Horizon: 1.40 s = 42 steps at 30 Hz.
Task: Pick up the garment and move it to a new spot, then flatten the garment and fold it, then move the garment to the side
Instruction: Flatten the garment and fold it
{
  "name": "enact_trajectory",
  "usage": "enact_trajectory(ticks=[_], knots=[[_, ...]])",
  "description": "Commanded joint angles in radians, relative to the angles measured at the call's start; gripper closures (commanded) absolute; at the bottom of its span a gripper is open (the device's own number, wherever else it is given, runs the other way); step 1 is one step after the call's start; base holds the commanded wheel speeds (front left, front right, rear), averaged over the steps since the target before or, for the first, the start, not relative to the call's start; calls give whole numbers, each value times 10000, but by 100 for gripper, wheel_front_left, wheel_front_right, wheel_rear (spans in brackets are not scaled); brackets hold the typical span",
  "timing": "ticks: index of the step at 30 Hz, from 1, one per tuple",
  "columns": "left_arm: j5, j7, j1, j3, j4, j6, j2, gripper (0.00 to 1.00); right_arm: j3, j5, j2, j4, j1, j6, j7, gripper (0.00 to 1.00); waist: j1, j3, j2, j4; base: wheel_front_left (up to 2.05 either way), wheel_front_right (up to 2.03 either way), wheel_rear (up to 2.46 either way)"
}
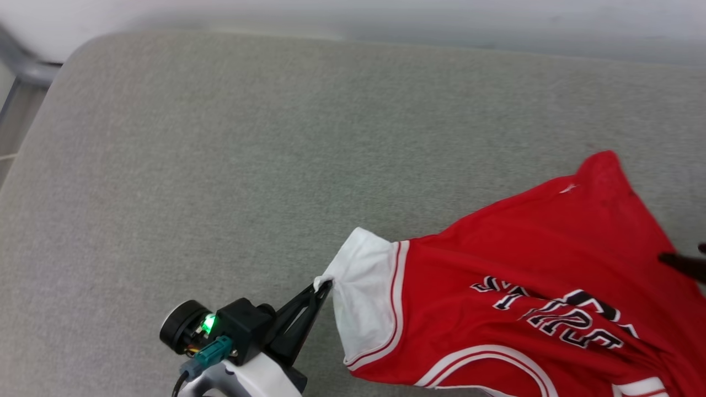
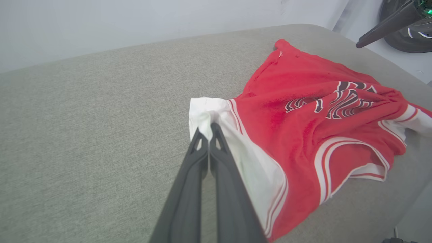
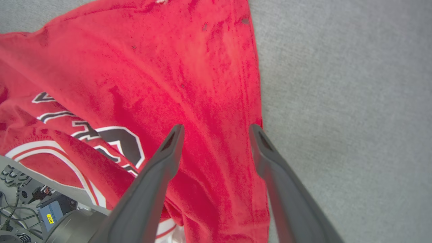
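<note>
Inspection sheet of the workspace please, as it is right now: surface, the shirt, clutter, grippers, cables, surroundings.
Surface: grey cloth-covered top with rounded corners, mostly bare.
Job's things: red shirt lies rumpled at the robot's near right with its lettering facing up; its white sleeve is drawn out toward the left.
Clutter: nothing seen.
Grippers: left gripper is shut on the sleeve's edge; right gripper is open over the red cloth and holds nothing.
Cables: a dark cable hangs at the left wrist; loose wires show below the top's edge.
Surroundings: pale wall behind the top.
</note>
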<state>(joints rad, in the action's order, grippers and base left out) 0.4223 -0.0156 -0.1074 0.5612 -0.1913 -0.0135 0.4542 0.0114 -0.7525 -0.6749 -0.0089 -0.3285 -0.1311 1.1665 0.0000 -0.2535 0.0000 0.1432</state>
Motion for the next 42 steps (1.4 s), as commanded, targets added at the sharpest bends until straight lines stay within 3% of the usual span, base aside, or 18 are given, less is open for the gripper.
enact_trajectory(ticks=[1, 5, 13, 24, 28, 30, 42], knots=[[-86, -33, -155, 26, -83, -6, -46, 100, 53, 235, 176, -22, -414, 8, 203, 0, 0, -399, 0, 407, 0, 0, 0], [-192, -66, -389, 145, -284, -2, -154, 100, -23, 942, 700, 552, -1596, 8, 1033, 0, 0, -856, 0, 830, 0, 0, 0], [-400, -40, -803, 438, -486, -89, -417, 100, 1, 2408, 790, 1855, -3045, 8, 1449, 0, 0, -1586, 0, 1516, 0, 0, 0], [-475, 88, -1044, 599, -444, -90, -556, 100, 231, 2983, 806, 2755, -3232, 8, 1042, 0, 0, -2059, 0, 1912, 0, 0, 0], [-466, 147, -1100, 646, -340, -86, -584, 100, 838, 2863, 845, 3067, -2837, 6, 983, 0, 0, -2146, 0, 1978, 0, 0, 0], [-445, 159, -1113, 661, -292, -91, -594, 100, 988, 2746, 813, 3132, -2720, 5, 932, 98, 0, -2133, 0, 1985, 0, 0, 0], [-222, 185, -953, 416, 33, 43, -307, 100, 1542, 2154, 592, 3245, -3317, 6, -1294, 100, 0, -1151, 0, 1632, 0, 0, 0]])
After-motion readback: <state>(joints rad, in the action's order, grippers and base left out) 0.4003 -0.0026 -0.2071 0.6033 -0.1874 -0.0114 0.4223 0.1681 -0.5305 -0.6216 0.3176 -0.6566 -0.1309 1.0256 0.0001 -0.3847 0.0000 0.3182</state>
